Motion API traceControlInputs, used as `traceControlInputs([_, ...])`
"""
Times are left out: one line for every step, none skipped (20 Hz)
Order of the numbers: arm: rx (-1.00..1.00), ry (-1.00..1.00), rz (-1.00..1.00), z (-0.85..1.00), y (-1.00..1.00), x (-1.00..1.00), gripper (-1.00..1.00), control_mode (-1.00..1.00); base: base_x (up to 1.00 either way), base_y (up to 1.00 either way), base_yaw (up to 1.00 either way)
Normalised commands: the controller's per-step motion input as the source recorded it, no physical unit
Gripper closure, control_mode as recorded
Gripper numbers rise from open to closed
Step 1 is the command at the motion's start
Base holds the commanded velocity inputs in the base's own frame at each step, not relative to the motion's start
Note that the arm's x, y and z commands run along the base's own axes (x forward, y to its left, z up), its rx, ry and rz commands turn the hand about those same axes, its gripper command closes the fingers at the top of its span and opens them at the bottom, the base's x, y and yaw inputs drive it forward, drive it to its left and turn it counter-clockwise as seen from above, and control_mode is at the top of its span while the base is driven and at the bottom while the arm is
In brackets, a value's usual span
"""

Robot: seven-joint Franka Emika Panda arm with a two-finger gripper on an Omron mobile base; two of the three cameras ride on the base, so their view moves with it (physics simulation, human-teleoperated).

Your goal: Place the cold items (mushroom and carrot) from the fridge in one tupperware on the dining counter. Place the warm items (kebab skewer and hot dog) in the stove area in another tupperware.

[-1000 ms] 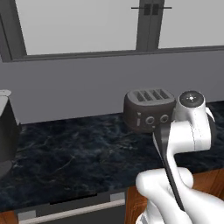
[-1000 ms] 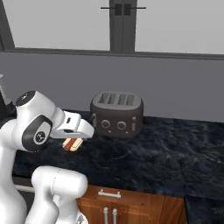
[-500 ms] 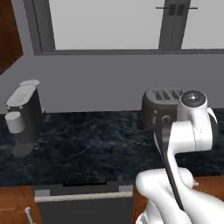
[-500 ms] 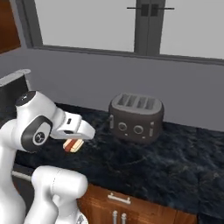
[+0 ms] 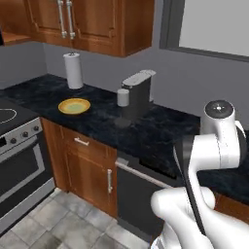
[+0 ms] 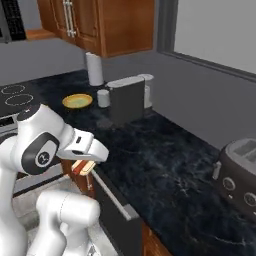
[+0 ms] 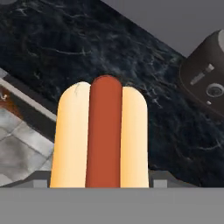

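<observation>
Hot dog (image 7: pixel 101 138) red-orange sausage, pale bun, apparently held in pincer (image 6: pixel 83 167).

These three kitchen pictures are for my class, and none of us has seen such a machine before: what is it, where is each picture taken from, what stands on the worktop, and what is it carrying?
It is a white robot arm on a driving base, in a computer-drawn kitchen. Two cameras ride behind the arm, on its left and right. The third sits on the hand, looking along its gripper.

On the black counter stand a paper towel roll, a yellow plate, a dark coffee machine with a small cup, and a toaster. A stove is at the left.

Its jaws are shut on the hot dog, a red sausage in a pale bun.
</observation>
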Motion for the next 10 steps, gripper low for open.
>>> traceControlInputs([0.00,0.00,0.00,0.00,0.00,0.00,1.00,1.00,-0.48,0.11,0.99])
traceControlInputs([0.00,0.00,0.00,0.00,0.00,0.00,1.00,1.00,-0.60,0.00,0.93])
traceControlInputs([0.00,0.00,0.00,0.00,0.00,0.00,1.00,1.00,-0.74,-0.01,0.85])
traceControlInputs([0.00,0.00,0.00,0.00,0.00,0.00,1.00,1.00,-0.87,-0.21,0.79])
traceControlInputs([0.00,0.00,0.00,0.00,0.00,0.00,1.00,1.00,-0.95,-0.26,0.75])
traceControlInputs([0.00,0.00,0.00,0.00,0.00,0.00,1.00,1.00,-1.00,-0.26,0.67])
traceControlInputs([0.00,0.00,0.00,0.00,0.00,0.00,1.00,1.00,-1.00,-0.27,0.64])
traceControlInputs([0.00,0.00,0.00,0.00,0.00,0.00,1.00,1.00,-1.00,-0.35,0.58])
traceControlInputs([0.00,0.00,0.00,0.00,0.00,0.00,1.00,1.00,-1.00,-0.41,0.56])
traceControlInputs([0.00,0.00,0.00,0.00,0.00,0.00,1.00,1.00,-1.00,-0.41,0.53])
